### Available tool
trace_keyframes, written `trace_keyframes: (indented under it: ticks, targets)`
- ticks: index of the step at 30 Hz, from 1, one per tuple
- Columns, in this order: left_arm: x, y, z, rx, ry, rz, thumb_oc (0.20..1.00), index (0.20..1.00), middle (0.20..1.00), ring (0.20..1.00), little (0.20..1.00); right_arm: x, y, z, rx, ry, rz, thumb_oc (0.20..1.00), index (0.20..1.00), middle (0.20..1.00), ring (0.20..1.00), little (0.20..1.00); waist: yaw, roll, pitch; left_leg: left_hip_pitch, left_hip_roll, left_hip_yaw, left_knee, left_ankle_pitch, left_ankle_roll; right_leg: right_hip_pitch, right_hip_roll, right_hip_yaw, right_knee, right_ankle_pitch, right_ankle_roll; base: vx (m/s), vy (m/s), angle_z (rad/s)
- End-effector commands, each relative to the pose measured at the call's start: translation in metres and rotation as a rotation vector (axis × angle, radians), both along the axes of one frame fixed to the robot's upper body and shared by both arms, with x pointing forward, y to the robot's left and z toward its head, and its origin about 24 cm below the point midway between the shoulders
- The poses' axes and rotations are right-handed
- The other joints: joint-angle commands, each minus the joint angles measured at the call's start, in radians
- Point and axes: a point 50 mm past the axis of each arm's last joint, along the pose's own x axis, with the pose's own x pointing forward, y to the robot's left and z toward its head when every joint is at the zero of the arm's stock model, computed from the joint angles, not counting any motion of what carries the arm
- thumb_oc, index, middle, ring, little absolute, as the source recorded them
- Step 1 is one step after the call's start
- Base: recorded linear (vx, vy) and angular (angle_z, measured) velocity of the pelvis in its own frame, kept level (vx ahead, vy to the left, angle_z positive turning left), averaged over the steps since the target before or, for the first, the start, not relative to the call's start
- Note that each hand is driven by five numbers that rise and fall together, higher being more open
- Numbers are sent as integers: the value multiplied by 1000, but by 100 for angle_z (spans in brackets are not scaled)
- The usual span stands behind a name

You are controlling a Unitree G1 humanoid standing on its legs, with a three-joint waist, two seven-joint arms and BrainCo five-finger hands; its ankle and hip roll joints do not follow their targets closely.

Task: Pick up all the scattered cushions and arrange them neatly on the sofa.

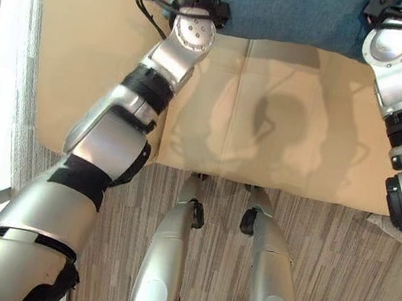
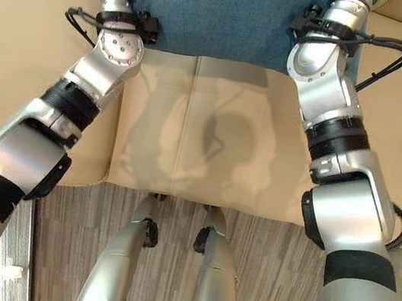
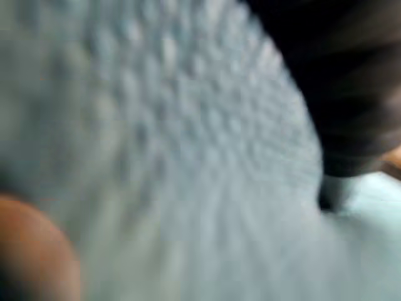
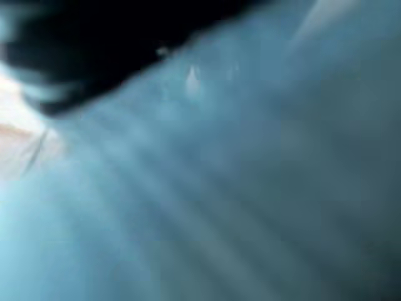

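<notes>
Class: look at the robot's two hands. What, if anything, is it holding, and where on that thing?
Both arms flank a blue fabric cushion over the beige sofa; the fingers are hidden, but the hands grip it by its two sides.

The cushion is denim blue with a fine woven fleck; close up in the left wrist view its cloth reads pale blue-grey with a dotted weave. Under it the sofa seat is plain tan beige. Below the sofa's front edge the floor is grey-brown with thin lengthwise streaks.
</notes>
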Motion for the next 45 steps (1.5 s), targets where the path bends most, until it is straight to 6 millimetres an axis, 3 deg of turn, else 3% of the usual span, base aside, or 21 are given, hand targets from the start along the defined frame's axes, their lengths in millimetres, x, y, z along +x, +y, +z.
trace_keyframes:
  ticks: [1,2,3,4,5,6,11,17,18,23,24,25,29,32,33,37,38,40,43,44,45]
  targets:
    - [-20,-47,31,76,-113,-236,1000,1000,1000,1000,1000,1,38,6,-73,41,182,200,200,200,200,200,1,5,-125,61,8,12,-62,-53,-129,26,-34,72,34,-104,132,-5,-3,6]
    - [-20,-47,31,78,-111,-240,1000,1000,1000,1000,1000,2,37,5,-53,53,193,200,200,200,200,200,2,7,-124,61,7,11,-62,-53,-130,26,-33,73,31,-101,132,-5,3,5]
    - [-19,-46,28,76,-105,-236,1000,1000,1000,1000,1000,4,35,2,-38,74,197,442,442,442,442,442,3,7,-123,60,6,12,-62,-51,-131,26,-33,71,27,-98,133,0,-1,4]
    - [-19,-47,28,76,-105,-236,1000,1000,1000,1000,1000,4,35,2,-38,74,198,573,573,573,573,573,3,7,-123,60,6,11,-62,-51,-131,26,-32,71,26,-97,133,0,0,0]
    - [-16,-47,20,68,-84,-238,1000,1000,1000,1000,1000,7,35,-4,-38,104,196,890,890,890,890,890,3,4,-122,62,5,11,-62,-52,-132,32,-30,73,17,-96,132,0,0,0]
    - [-15,-48,14,64,-67,-245,1000,1000,1000,1000,1000,9,35,-8,-43,116,191,1000,1000,1000,1000,1000,2,3,-123,63,6,12,-63,-53,-134,34,-31,71,14,-93,132,0,0,0]
    - [-4,-54,-20,17,44,-289,1000,1000,1000,1000,1000,14,27,-20,-34,163,165,1000,1000,1000,1000,1000,0,-1,-123,75,3,14,-63,-54,-137,48,-29,70,7,-89,130,0,0,0]
    - [6,-31,-64,-109,151,-267,1000,1000,1000,1000,1000,17,7,-36,-19,202,112,1000,1000,1000,1000,1000,5,-14,-104,108,6,20,-63,-57,-144,85,-29,67,-3,-85,130,-48,-16,0]
    - [9,-12,-82,-124,189,-224,1000,1000,1000,1000,1000,14,-1,-36,-9,189,106,1000,1000,1000,1000,1000,9,-17,-95,113,7,21,-63,-55,-145,90,-28,67,-5,-83,130,-68,-15,0]
    - [13,42,-109,-96,259,-55,1000,1000,1000,1000,1000,7,-18,-38,10,154,102,1000,1000,1000,1000,1000,17,-19,-94,123,13,21,-63,-52,-147,99,-26,68,-8,-83,129,-19,-3,-1]
    - [13,54,-108,-47,266,-4,1000,1000,1000,1000,1000,6,-21,-39,9,153,104,1000,1000,1000,1000,1000,17,-20,-94,126,14,23,-63,-50,-149,102,-25,69,-8,-83,129,-34,-13,0]
    - [9,109,-87,-9,264,242,1000,1000,1000,1000,1000,3,-31,-42,15,155,100,1000,1000,1000,1000,1000,15,-24,-97,132,20,23,-63,-49,-152,111,-21,66,-8,-84,129,0,0,0]
    - [-7,148,-76,-33,194,314,1000,1000,1000,1000,1000,-4,-48,-57,27,156,95,1000,1000,1000,1000,1000,16,-23,-98,147,25,25,-63,-50,-153,129,-19,65,-13,-84,128,0,0,0]
    - [-19,161,-102,-17,204,302,1000,1000,1000,1000,1000,-10,-66,-92,47,226,91,1000,1000,1000,1000,1000,16,-21,-111,181,28,28,-63,-57,-152,169,-18,62,-21,-89,125,43,13,2]
    - [-27,164,-136,-22,257,276,1000,1000,1000,1000,1000,-15,-79,-125,53,301,71,1000,1000,1000,1000,1000,14,-22,-124,213,28,31,-63,-63,-150,207,-16,57,-29,-91,123,89,10,-1]
    - [-58,161,-226,-60,439,188,1000,1000,1000,1000,1000,-41,-104,-215,127,529,57,1000,1000,1000,1000,1000,7,-29,-145,288,30,47,-63,-58,-136,291,-21,29,-42,-77,112,60,5,3]
    - [-78,159,-267,-103,543,153,1000,1000,1000,1000,1000,-57,-110,-253,171,635,56,1000,1000,1000,1000,1000,5,-36,-153,327,28,51,-63,-66,-133,339,-20,27,-50,-81,112,41,-1,7]
    - [-112,158,-318,-110,716,107,1000,1000,1000,1000,1000,-83,-116,-310,202,838,44,1000,1000,1000,1000,1000,0,-42,-165,390,28,51,-63,-75,-128,411,-18,24,-54,-91,114,113,-12,10]
    - [-146,162,-358,-59,892,87,1000,1000,1000,1000,1000,-116,-124,-361,267,1023,15,1000,1000,1000,1000,1000,-8,-42,-178,451,31,58,-63,-86,-124,470,-14,23,-60,-100,117,43,0,-1]
    - [-146,162,-358,-59,892,87,1000,1000,1000,1000,1000,-116,-124,-361,267,1023,15,1000,1000,1000,1000,1000,-8,-42,-177,452,31,58,-63,-86,-124,470,-14,23,-60,-100,117,17,-18,-4]
    - [-181,165,-398,-111,1064,100,1000,1000,1000,1000,1000,-143,-121,-403,324,1186,-1,1000,1000,1000,1000,1000,-14,-39,-195,499,33,65,-63,-93,-120,521,-7,20,-71,-104,120,-11,-46,-5]
